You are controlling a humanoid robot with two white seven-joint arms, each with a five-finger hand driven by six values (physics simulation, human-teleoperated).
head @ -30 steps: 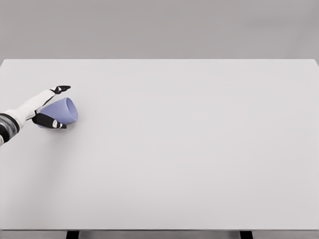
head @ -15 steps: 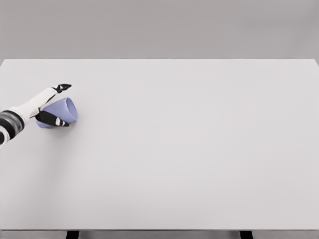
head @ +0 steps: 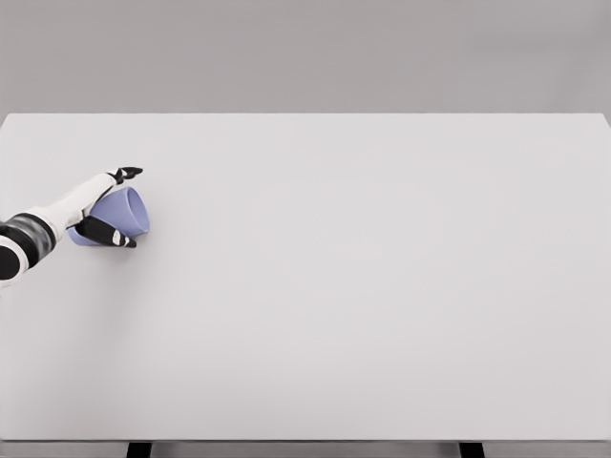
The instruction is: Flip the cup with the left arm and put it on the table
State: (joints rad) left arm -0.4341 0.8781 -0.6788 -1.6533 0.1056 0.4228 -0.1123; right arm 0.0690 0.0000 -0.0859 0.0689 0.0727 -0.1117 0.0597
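Note:
A lavender cup (head: pixel 120 210) lies on its side near the left edge of the white table (head: pixel 363 286), with its mouth facing right. My left hand (head: pixel 134 207) reaches in from the left and straddles the cup. One black-tipped finger (head: pixel 127 174) is stretched out just above the cup with a small gap. The thumb (head: pixel 113 236) runs along the cup's lower side. The hand is open around the cup rather than clamped on it. The cup's base is hidden behind the palm. The right arm is out of view.
The table's far edge (head: pixel 305 114) runs along the top, under a plain grey wall. Two dark table legs (head: pixel 139 448) show below the near edge.
The left arm has slid a little further right along the cup, with finger and thumb reaching further past its sides. The cup has stayed in place.

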